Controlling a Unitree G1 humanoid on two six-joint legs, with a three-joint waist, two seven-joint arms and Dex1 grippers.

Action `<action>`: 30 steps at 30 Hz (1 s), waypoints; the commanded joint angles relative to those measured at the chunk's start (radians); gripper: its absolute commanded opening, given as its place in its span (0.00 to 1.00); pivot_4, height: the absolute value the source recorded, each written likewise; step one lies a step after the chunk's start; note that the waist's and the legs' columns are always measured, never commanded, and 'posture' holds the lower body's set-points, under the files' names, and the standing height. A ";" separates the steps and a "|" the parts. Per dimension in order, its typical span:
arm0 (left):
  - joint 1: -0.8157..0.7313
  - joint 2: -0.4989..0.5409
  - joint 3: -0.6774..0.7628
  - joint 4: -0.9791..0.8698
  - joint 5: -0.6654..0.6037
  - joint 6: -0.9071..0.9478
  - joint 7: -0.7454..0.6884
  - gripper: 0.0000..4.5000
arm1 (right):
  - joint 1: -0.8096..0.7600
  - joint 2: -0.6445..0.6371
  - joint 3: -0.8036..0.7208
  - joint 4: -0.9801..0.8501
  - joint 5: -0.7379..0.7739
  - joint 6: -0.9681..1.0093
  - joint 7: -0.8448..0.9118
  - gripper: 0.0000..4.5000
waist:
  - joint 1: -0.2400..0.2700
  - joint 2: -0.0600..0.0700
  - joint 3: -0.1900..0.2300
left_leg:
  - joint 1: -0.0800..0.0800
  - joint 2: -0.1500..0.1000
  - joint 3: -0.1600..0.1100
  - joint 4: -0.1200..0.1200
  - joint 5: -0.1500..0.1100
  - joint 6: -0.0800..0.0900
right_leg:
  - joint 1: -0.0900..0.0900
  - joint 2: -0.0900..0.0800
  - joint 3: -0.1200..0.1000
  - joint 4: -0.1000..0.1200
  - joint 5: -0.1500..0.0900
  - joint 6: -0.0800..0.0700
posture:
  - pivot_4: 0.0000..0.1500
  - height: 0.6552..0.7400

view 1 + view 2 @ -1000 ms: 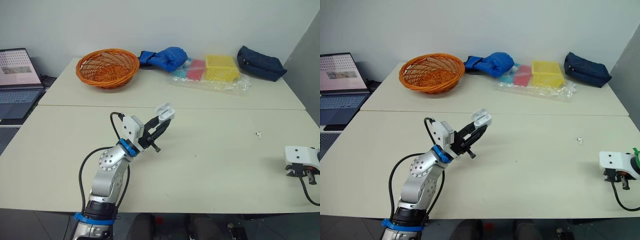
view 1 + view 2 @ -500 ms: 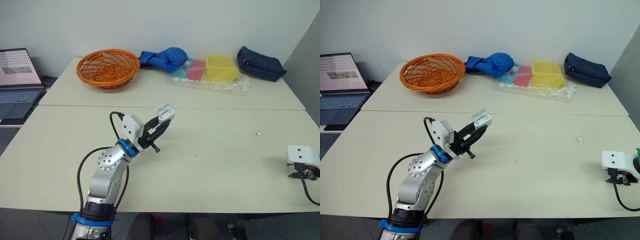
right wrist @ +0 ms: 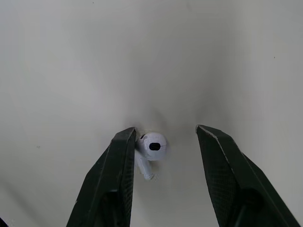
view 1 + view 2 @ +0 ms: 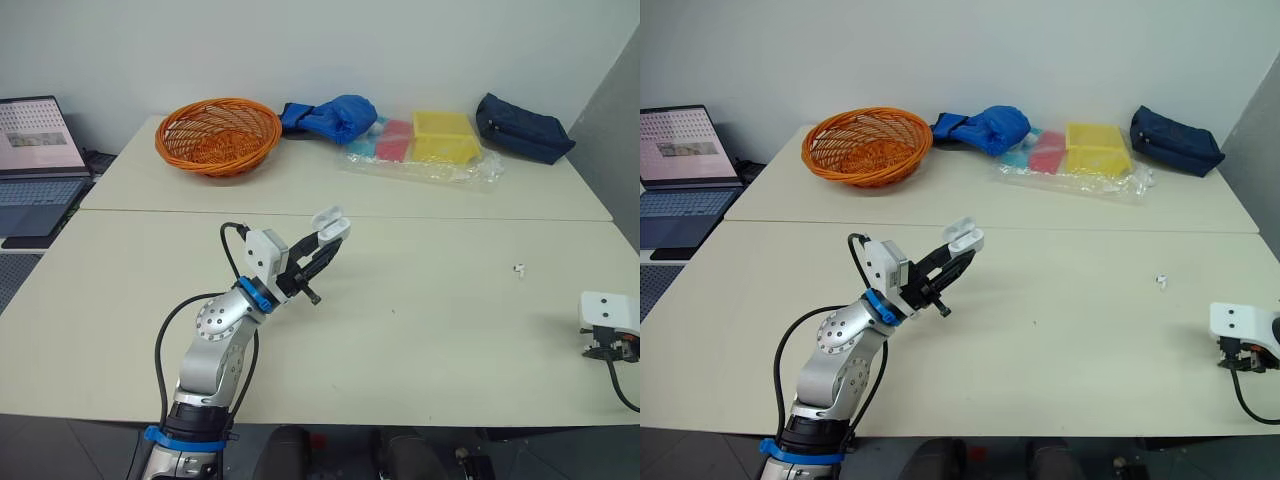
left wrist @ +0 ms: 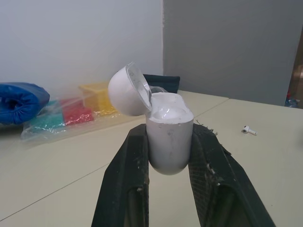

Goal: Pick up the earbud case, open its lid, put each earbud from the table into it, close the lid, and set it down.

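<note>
My left gripper (image 4: 322, 250) is raised over the middle of the table and shut on the white earbud case (image 4: 330, 222). In the left wrist view the case (image 5: 169, 137) stands upright between the fingers with its lid (image 5: 127, 91) hinged open. One white earbud (image 4: 518, 269) lies on the table to the right, clear of both grippers. My right gripper (image 4: 604, 346) hangs low at the table's right edge. In the right wrist view it (image 3: 165, 135) is open, and a second earbud (image 3: 151, 146) lies on the table between its fingers, close against one of them.
Along the back stand an orange basket (image 4: 217, 133), a blue cloth bundle (image 4: 330, 115), a yellow box (image 4: 443, 135) on clear plastic with red and teal packs, and a navy pouch (image 4: 524, 125). A laptop (image 4: 35, 150) sits off the table to the far left.
My right gripper has drifted a little to the right near the table's edge. The left gripper and the open case have stayed put.
</note>
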 commanded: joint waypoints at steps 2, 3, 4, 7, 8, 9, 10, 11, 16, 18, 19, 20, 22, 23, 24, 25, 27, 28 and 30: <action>0.005 0.004 0.006 -0.054 -0.017 -0.006 0.009 0.17 | -0.003 -0.019 0.014 0.049 -0.036 0.020 0.022 0.46 | 0.000 0.000 0.000 | 0.000 0.000 0.000 0.000 0.000 0.000 | 0.000 0.000 0.000 0.000 0.000 0.000 | 1.00 1.00; 0.006 0.005 0.008 -0.054 -0.017 -0.006 0.011 0.17 | -0.009 -0.016 0.015 0.053 -0.038 0.019 0.018 0.46 | 0.000 0.000 0.000 | 0.000 0.000 0.000 0.000 0.000 0.000 | 0.000 0.000 0.000 0.000 0.000 0.000 | 1.00 1.00; 0.006 0.005 0.009 -0.052 -0.016 -0.008 0.012 0.17 | -0.015 -0.015 0.020 0.055 -0.042 0.016 0.024 0.46 | 0.000 0.000 0.000 | 0.000 0.000 0.000 0.000 0.000 0.000 | 0.000 0.000 0.000 0.000 0.000 0.000 | 1.00 1.00; 0.007 0.005 0.009 -0.054 -0.016 -0.006 0.017 0.17 | -0.028 -0.007 0.025 0.062 -0.048 0.014 0.030 0.46 | 0.000 0.000 0.000 | 0.000 0.000 0.000 0.000 0.000 0.000 | 0.000 0.000 0.000 0.000 0.000 0.000 | 1.00 1.00; 0.008 0.006 0.009 -0.057 -0.016 -0.005 0.018 0.17 | -0.031 -0.006 0.026 0.063 -0.050 0.015 0.031 0.46 | 0.000 0.000 0.000 | 0.000 0.000 0.000 0.000 0.000 0.000 | 0.000 0.000 0.000 0.000 0.000 0.000 | 1.00 1.00; 0.009 0.007 0.009 -0.057 -0.017 -0.005 0.020 0.17 | -0.034 -0.004 0.029 0.065 -0.053 0.012 0.031 0.46 | 0.000 0.000 0.000 | 0.000 0.000 0.000 0.000 0.000 0.000 | 0.000 0.000 0.000 0.000 0.000 0.000 | 1.00 1.00; 0.010 0.009 0.010 -0.057 -0.017 -0.004 0.021 0.17 | -0.037 -0.001 0.030 0.067 -0.054 0.013 0.031 0.46 | 0.000 0.000 0.000 | 0.000 0.000 0.000 0.000 0.000 0.000 | 0.000 0.000 0.000 0.000 0.000 0.000 | 1.00 1.00; 0.010 0.010 0.011 -0.056 -0.017 -0.004 0.021 0.17 | -0.040 0.002 0.031 0.068 -0.054 0.014 0.031 0.46 | 0.000 0.000 0.000 | 0.000 0.000 0.000 0.000 0.000 0.000 | 0.000 0.000 0.000 0.000 0.000 0.000 | 1.00 1.00; 0.004 0.012 0.010 -0.052 -0.018 -0.003 0.022 0.17 | -0.044 0.012 0.030 0.066 -0.050 0.019 0.030 0.34 | 0.000 0.000 0.000 | 0.000 0.000 0.000 0.000 0.000 0.000 | 0.000 0.000 0.000 0.000 0.000 0.001 | 1.00 1.00; 0.000 0.013 0.009 -0.049 -0.018 -0.004 0.021 0.17 | -0.035 0.015 0.024 0.054 -0.041 0.030 0.036 0.18 | -0.001 0.000 0.000 | 0.000 0.000 0.000 0.001 0.000 0.000 | 0.000 0.000 0.001 0.000 0.001 0.001 | 1.00 1.00; -0.002 0.013 0.009 -0.047 -0.018 -0.003 0.020 0.17 | -0.030 0.015 0.023 0.051 -0.039 0.030 0.038 0.10 | -0.001 0.000 0.000 | 0.000 0.000 0.000 0.001 0.000 0.000 | 0.000 0.000 0.001 0.000 0.001 0.001 | 1.00 1.00; -0.004 0.013 0.008 -0.045 -0.018 -0.003 0.019 0.17 | -0.027 0.015 0.021 0.048 -0.036 0.031 0.040 0.09 | -0.001 0.000 0.000 | 0.000 0.000 0.001 0.001 0.000 0.000 | 0.000 0.000 0.001 0.000 0.001 0.001 | 1.00 1.00; -0.004 0.016 0.007 -0.040 -0.016 -0.004 0.015 0.17 | -0.020 0.016 0.018 0.038 -0.029 0.037 0.045 0.09 | -0.001 -0.001 0.000 | 0.001 0.000 0.001 0.001 0.000 0.000 | 0.000 0.000 0.001 0.000 0.001 0.001 | 1.00 1.00; -0.004 0.017 0.006 -0.039 -0.015 -0.004 0.014 0.17 | -0.017 0.017 0.015 0.033 -0.024 0.042 0.048 0.09 | -0.001 -0.001 0.000 | 0.001 0.000 0.001 0.001 0.000 0.000 | 0.000 0.000 0.001 0.000 0.001 0.001 | 1.00 1.00; -0.003 0.018 0.006 -0.038 -0.015 -0.005 0.013 0.17 | -0.011 0.015 0.011 0.025 -0.019 0.045 0.051 0.09 | -0.001 -0.001 0.000 | 0.001 0.000 0.001 0.001 0.000 0.000 | 0.000 0.000 0.001 0.000 0.001 0.001 | 1.00 1.00; -0.003 0.018 0.006 -0.039 -0.015 -0.005 0.013 0.17 | 0.000 0.014 0.002 0.009 -0.005 0.044 0.056 0.09 | -0.001 -0.001 0.000 | 0.001 0.000 0.001 0.001 0.000 0.000 | 0.001 0.000 0.001 0.000 0.001 0.001 | 1.00 1.00; 0.000 0.020 0.009 -0.033 -0.016 -0.013 0.007 0.17 | 0.026 0.017 -0.022 -0.047 0.027 0.072 0.069 0.09 | -0.001 -0.001 0.000 | 0.001 0.000 0.001 0.001 0.000 0.000 | 0.001 0.000 0.001 0.000 0.001 0.001 | 1.00 1.00; -0.009 0.020 0.009 -0.022 -0.014 -0.021 0.003 0.17 | 0.027 0.064 -0.072 -0.247 0.169 0.230 0.071 0.09 | -0.001 -0.001 0.000 | 0.000 0.000 0.000 0.001 0.000 0.000 | 0.001 0.000 0.001 0.000 0.001 0.001 | 1.00 1.00; -0.029 0.017 0.009 -0.002 -0.012 -0.032 -0.001 0.17 | 0.002 0.164 -0.142 -0.547 0.394 0.500 0.023 0.09 | -0.010 -0.001 0.000 | 0.000 0.001 -0.001 0.000 0.000 0.000 | 0.000 0.002 0.000 0.001 0.001 0.001 | 1.00 1.00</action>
